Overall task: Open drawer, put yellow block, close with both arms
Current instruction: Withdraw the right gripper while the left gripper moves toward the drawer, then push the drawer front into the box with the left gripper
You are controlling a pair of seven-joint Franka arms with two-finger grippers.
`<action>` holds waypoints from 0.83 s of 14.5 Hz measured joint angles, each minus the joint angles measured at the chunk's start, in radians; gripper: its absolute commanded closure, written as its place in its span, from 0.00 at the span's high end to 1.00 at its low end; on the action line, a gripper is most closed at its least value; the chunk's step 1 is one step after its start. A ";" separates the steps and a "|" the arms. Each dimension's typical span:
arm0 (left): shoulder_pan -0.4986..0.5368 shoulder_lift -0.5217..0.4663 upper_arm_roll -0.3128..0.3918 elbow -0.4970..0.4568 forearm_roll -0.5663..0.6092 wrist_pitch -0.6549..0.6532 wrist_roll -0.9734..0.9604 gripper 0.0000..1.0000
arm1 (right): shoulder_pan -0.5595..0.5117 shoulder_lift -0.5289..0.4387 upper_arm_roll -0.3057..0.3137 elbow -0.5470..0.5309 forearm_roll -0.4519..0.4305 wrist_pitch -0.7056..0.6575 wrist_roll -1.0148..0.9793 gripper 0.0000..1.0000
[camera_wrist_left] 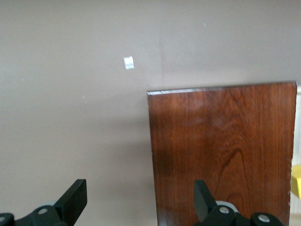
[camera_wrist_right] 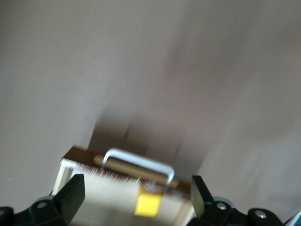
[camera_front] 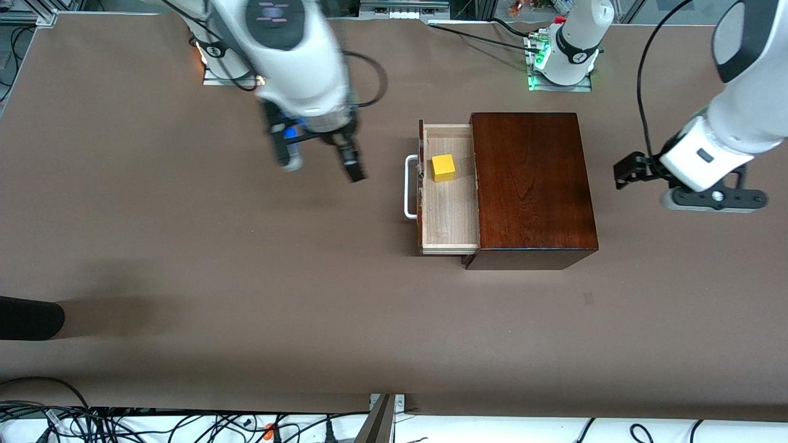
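The drawer point(camera_front: 449, 212) of the dark reddish-brown wooden box point(camera_front: 532, 184) stands pulled out toward the right arm's end of the table, its white handle point(camera_front: 409, 187) leading. The yellow block point(camera_front: 443, 167) lies inside the drawer on the pale wood. My right gripper point(camera_front: 323, 166) is open and empty, up over the bare table beside the handle. Its wrist view shows the gripper point(camera_wrist_right: 136, 195), the handle point(camera_wrist_right: 141, 162) and the block point(camera_wrist_right: 148, 205). My left gripper point(camera_front: 631, 171) is open and empty, over the table at the box's closed end. Its wrist view shows the gripper point(camera_wrist_left: 139, 200) and the box top point(camera_wrist_left: 221, 150).
A black object point(camera_front: 28, 318) lies at the table's edge toward the right arm's end. Cables point(camera_front: 123, 424) run along the edge nearest the front camera. A small pale mark point(camera_front: 588, 298) sits on the brown table nearer the camera than the box.
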 measured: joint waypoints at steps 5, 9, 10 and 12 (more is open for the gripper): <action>-0.035 0.020 -0.119 -0.001 -0.001 -0.077 0.168 1.00 | -0.015 -0.150 -0.225 -0.150 0.000 -0.082 -0.603 1.00; -0.040 0.066 -0.217 -0.002 -0.028 -0.077 0.423 1.00 | -0.023 -0.278 -0.405 -0.298 -0.008 -0.059 -1.070 1.00; -0.041 0.083 -0.244 -0.002 -0.051 -0.041 0.487 1.00 | -0.046 -0.307 -0.429 -0.336 -0.015 -0.036 -1.187 1.00; -0.043 0.116 -0.320 -0.002 -0.060 0.048 0.585 1.00 | -0.121 -0.361 -0.423 -0.411 -0.054 0.011 -1.367 1.00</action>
